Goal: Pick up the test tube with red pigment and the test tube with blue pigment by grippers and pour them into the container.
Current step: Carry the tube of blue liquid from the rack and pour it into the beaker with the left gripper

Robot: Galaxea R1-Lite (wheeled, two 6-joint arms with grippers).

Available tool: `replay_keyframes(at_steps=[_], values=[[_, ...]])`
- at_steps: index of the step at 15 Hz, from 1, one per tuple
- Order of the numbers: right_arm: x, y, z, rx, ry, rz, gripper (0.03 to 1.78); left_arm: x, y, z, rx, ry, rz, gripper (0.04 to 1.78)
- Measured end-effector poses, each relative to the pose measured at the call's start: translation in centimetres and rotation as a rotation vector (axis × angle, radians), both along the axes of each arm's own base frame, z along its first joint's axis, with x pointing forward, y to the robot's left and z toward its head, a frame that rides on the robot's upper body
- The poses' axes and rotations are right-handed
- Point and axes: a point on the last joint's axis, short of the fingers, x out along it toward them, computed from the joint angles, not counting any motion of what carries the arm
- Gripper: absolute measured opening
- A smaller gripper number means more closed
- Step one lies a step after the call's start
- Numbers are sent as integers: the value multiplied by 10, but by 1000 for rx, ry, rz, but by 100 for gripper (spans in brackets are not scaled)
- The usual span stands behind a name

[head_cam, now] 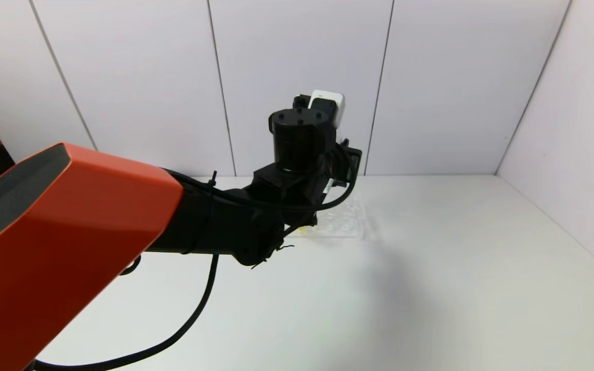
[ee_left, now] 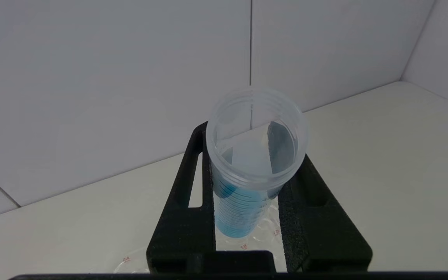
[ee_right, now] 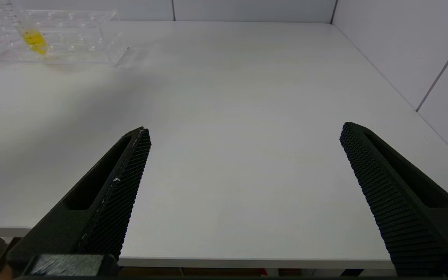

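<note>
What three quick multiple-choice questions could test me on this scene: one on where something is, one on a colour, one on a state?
1. Where is the test tube with blue pigment?
A. Lying on the table
B. Between the left gripper's fingers
C. In the right gripper

2. What colour is the liquid in the tube left in the clear tube rack?
A. Yellow
B. Green
C. Purple

3. How does the right gripper stand?
A. Shut on a tube
B. Shut on nothing
C. Open, with nothing in it

Answers:
1 B: the left wrist view shows the left gripper clamped on the blue tube above the rack.
2 A: the right wrist view shows the yellow tube in the rack.
3 C: the right gripper has fingers wide apart over the bare table.
</note>
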Motion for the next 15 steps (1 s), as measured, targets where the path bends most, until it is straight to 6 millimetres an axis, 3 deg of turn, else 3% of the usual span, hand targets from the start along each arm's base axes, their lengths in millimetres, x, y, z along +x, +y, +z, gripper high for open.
replay_keyframes(at_steps=[6, 15], values=[[0, 0, 0, 0, 0, 0, 177, -8, 14, 19, -2, -10, 22, 47], [0, 0, 0, 0, 0, 0, 177, -6, 46, 41, -13, -21, 81, 47]])
